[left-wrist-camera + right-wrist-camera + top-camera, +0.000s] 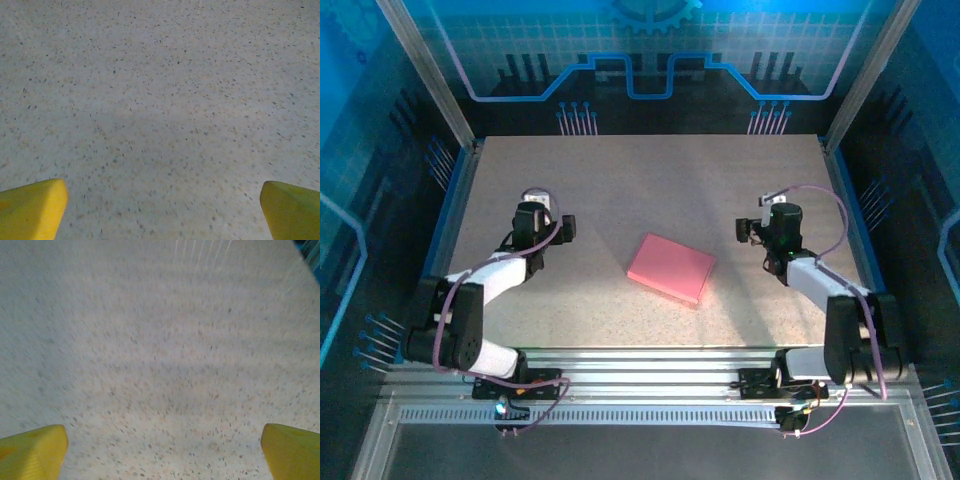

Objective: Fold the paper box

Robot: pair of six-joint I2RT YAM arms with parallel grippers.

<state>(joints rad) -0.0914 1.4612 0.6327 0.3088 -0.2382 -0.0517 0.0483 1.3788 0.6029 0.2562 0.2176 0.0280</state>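
Note:
The paper box (671,268) is a flat pink rectangle lying closed on the speckled table, a little right of the middle and turned at a slight angle. My left gripper (544,222) hovers well to its left, open and empty; its yellow fingertips (35,207) stand wide apart over bare tabletop. To the box's right, my right gripper (767,226) is also open, its yellow fingertips (32,450) spread over bare table. Neither gripper touches the box.
The speckled table (650,180) is bounded by blue side rails (455,190) and a back wall. An aluminium frame (650,365) carrying the arm bases runs along the near edge. Free room lies behind the box.

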